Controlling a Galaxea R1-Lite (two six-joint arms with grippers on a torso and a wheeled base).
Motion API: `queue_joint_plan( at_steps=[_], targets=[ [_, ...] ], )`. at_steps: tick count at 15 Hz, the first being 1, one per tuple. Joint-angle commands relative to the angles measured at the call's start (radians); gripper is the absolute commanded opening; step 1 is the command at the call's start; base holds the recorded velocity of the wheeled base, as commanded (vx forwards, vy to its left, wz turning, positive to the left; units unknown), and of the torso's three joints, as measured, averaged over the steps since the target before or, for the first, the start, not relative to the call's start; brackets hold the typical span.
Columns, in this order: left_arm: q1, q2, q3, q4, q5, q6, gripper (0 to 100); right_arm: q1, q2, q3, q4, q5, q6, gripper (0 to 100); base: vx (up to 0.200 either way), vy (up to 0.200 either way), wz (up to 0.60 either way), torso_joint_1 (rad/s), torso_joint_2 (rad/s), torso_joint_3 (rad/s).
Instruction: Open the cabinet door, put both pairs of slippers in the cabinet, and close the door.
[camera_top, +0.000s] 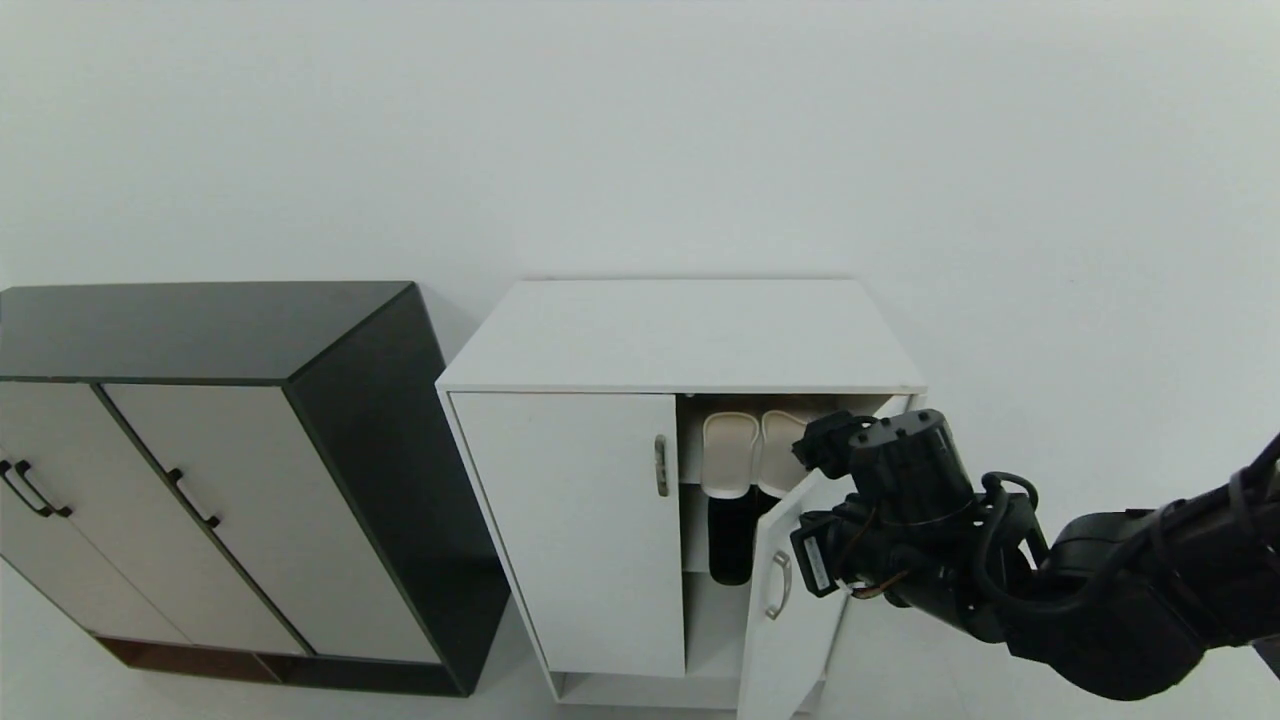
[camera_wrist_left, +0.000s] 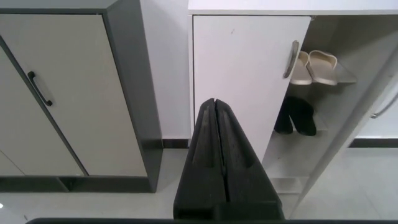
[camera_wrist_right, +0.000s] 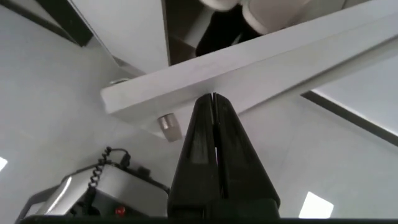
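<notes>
Right pincer (camera_wrist_right: 214, 102): closed tight, empty, at cabinet door (camera_top: 800, 640) edge.
Left pincer (camera_wrist_left: 215, 109): closed tight, empty.
Risk: tip slips off, door left ajar.

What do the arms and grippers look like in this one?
The right arm is matte black with bulky rounded joints, looped black cables and a white label near the wrist. The left gripper and right gripper are plain black, each tapering into a narrow wedge.
</notes>
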Motion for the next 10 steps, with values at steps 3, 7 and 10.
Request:
queue_joint_plan(
  at_steps=[3, 7, 10],
  targets=[
    [0.0, 0.001, 0.0, 0.0, 0.0, 0.0, 0, -0.03, 0.069, -0.047, -0.016, 0.011, -0.001, 0, 0.0, 0.0, 0.0, 0.0, 0.0, 0.0],
    [0.0, 0.001, 0.0, 0.0, 0.0, -0.002, 0, -0.035, 0.115, -0.107, -0.02, 0.012, -0.001, 0, 0.0, 0.0, 0.0, 0.0, 0.0, 0.0],
    [0.0, 0.001, 0.0, 0.0, 0.0, -0.002, 0, -0.036, 0.159, -0.162, -0.02, 0.012, -0.001, 0, 0.0, 0.0, 0.0, 0.0, 0.0, 0.0]
  ],
)
